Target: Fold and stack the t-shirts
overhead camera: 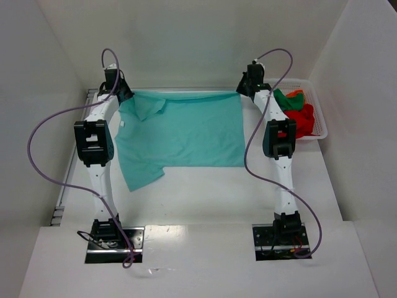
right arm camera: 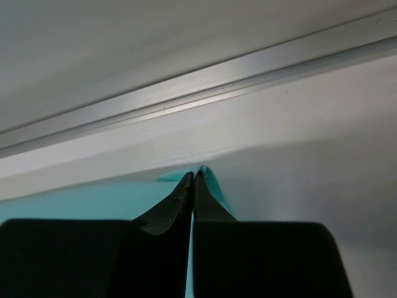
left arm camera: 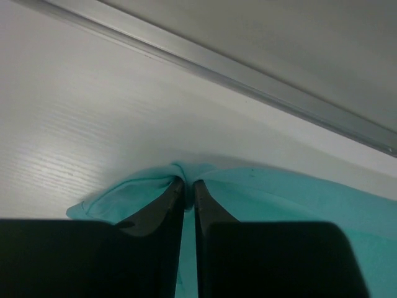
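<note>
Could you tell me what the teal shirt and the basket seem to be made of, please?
The teal shirt looks like soft matte cloth: it creases and bunches. The basket seems white plastic: thin rigid lattice walls, though small in view.

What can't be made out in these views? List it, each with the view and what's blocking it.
- Top view: the right arm covers part of the basket, so the piled shirts in it can't be counted.
- Top view: the teal shirt's far corners sit under the left gripper and right gripper.
- Wrist views: each gripper's black body fills the bottom, cutting off most of the shirt.
</note>
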Robot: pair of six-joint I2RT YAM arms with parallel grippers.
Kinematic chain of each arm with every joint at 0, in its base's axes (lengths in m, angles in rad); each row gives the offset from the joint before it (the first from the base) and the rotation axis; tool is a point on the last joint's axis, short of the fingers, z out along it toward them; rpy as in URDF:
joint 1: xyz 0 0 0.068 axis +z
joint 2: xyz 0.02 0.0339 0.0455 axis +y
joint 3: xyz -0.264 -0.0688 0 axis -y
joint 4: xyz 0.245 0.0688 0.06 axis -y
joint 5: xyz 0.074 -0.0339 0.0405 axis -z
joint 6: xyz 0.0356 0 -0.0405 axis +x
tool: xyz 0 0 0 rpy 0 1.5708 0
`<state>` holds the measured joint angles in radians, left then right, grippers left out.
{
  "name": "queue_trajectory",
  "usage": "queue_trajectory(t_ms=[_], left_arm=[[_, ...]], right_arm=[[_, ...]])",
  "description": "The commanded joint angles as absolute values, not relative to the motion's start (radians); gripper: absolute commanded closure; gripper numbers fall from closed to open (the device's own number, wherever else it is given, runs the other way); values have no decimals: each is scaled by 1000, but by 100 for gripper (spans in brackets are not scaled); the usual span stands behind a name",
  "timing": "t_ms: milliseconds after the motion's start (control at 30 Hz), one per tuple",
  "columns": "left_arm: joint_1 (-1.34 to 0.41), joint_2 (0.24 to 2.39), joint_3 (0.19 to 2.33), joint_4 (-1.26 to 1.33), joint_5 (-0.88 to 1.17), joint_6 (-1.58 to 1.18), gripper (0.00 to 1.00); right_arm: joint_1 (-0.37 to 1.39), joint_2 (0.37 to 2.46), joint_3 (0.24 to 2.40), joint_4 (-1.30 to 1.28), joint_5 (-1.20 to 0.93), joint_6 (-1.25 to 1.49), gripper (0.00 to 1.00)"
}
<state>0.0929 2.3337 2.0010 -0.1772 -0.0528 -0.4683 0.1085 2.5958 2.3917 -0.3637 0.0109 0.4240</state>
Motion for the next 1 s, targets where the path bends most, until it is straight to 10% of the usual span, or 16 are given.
queue_trajectory(t_ms=[0, 367, 967], left_arm=[[100, 2388, 2071, -199, -31, -433, 78], [100, 2382, 2047, -229, 58, -423, 28], [46, 2312, 1829, -189, 135, -457, 41]], right_arm=[[100, 2643, 2500, -402, 18, 402, 100], [100, 2695, 2566, -443, 0, 402, 100], [100, 2695, 2576, -462, 0, 382, 100]])
